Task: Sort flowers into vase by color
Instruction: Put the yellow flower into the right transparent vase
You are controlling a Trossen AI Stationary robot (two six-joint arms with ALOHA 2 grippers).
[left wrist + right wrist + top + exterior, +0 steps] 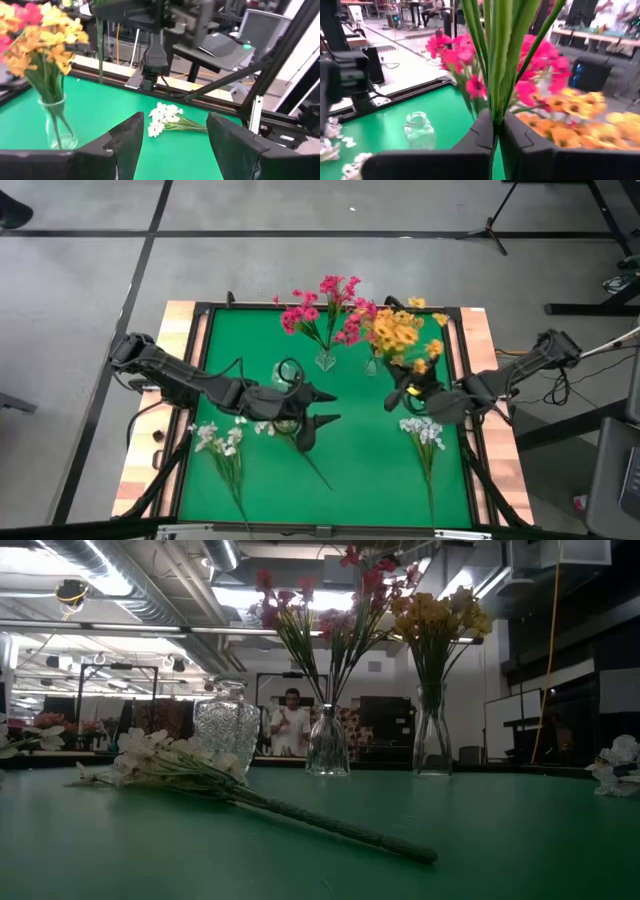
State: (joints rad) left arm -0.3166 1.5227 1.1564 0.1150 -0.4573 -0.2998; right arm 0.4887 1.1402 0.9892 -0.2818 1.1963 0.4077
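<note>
I have two jobs running at once. The right gripper [496, 135] sits over the right side of the green tabletop [360, 470], its jaws pinched tight on a bundle of green stems [497, 55]. In the high view it sits just in front of the vase of yellow-orange flowers [402, 335], so I judge that this sprig belongs there, though I cannot see its blossoms from the wrist camera. The pink flowers [325, 305] stand in their own narrow glass vase [328, 745] at the back centre, with the yellow vase [432, 740] just to its right.

The left gripper [175, 137] hovers near the middle of the tabletop with its jaws spread wide and nothing between them. A white sprig [200, 775] lies flat below it, blossoms toward the cut-glass vase [227, 725], which is empty as far as I can see. Two more white sprigs lie on the tabletop, one front left [222, 445] and one front right [424, 435].

Next I need to lift the right arm so the stem ends clear the yellow vase's rim, then lower them in and release. On the left, I need a fresh grasp low on a white stem, then carry it to the cut-glass vase.
</note>
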